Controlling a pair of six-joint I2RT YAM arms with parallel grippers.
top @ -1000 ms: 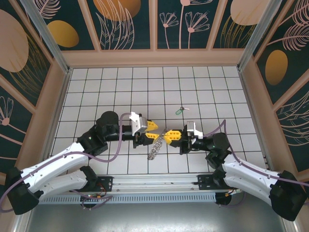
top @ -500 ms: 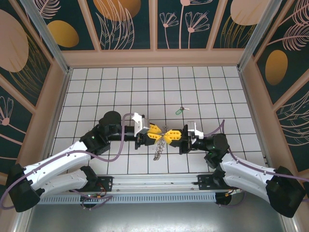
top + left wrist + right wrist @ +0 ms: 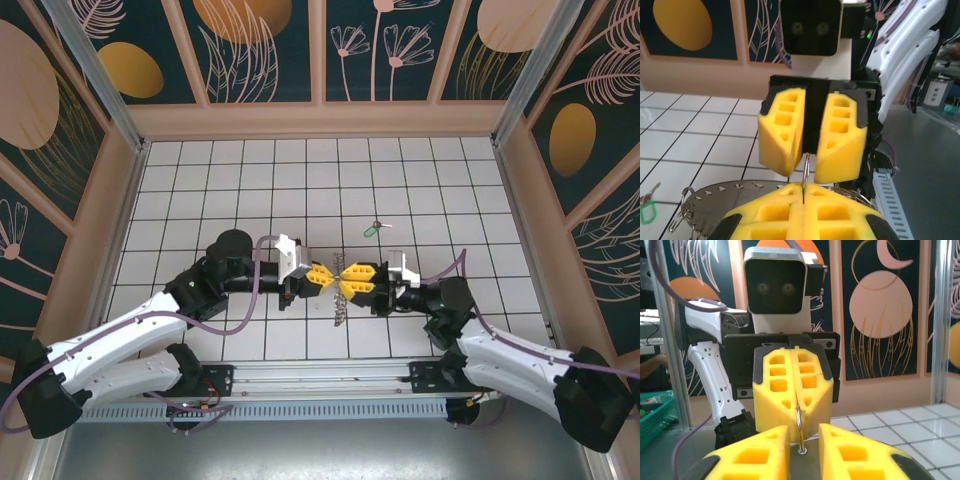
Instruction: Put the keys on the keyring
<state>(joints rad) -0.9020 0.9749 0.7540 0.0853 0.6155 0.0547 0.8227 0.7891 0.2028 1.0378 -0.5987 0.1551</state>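
**Top view.** The left gripper [image 3: 332, 275] and the right gripper [image 3: 349, 279] are meeting tip to tip above the white tiled table [image 3: 200, 180]. The keyring [image 3: 341, 300] is hanging from the spot where the tips meet and is trailing down the view from there. The key [image 3: 372, 228], with its green head, is lying flat on the tiles. It is beyond the keyring, up and slightly right of it in this view, apart from it and from both grippers.

**Left wrist view.** The left gripper's own yellow fingers [image 3: 770, 220] are pressing flat against each other, with no gap showing. A thin wire loop of the keyring is rising out of the seam between them. The keyring's grey plate, with small holes along its rim, is spreading out under and to the left of these fingers. Facing them, the right gripper's fingers [image 3: 782, 130] are standing apart, one on each side of the wire loop. I cannot tell whether either pad is touching the wire. The key is lying on the tiles left of the plate, not touching it.

**Right wrist view.** The right gripper's own fingers [image 3: 755, 455] are standing apart, and the wire loop is rising in the gap between them. Opposite, the left gripper's fingers [image 3: 775, 390] are clamping together on the top of that loop.
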